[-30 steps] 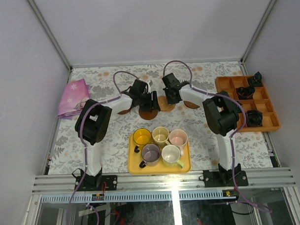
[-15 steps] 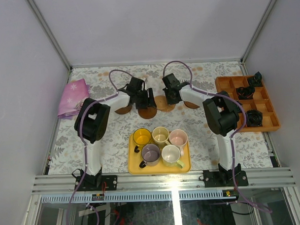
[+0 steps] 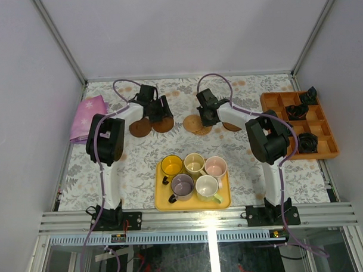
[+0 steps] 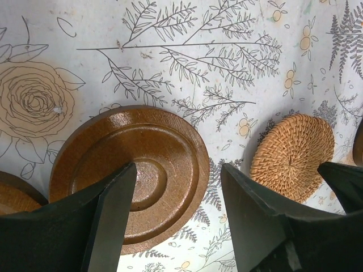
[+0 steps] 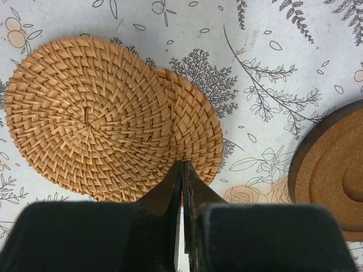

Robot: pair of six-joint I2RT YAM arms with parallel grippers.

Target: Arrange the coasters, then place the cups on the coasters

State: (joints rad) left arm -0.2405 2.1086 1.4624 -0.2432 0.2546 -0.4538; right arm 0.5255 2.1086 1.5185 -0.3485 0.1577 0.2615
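Two dark brown coasters lie side by side at the back left. My left gripper hangs open over the right one: one finger above its centre recess, the other past its rim over the cloth. Two tan woven coasters overlap near the middle. My right gripper is shut, empty, its tip at their near edge. A third brown coaster lies to the right. The cups, yellow, pale green, pink, purple and cream, stand together.
All the cups stand in a yellow tray at the near middle. A pink cloth lies at the far left. An orange divided tray with small black objects sits at the right edge. A floral cloth covers the table.
My left gripper has swung left and toward the back, and the brown coaster under it moved along, ending beside the other brown one. The right arm has stayed still.
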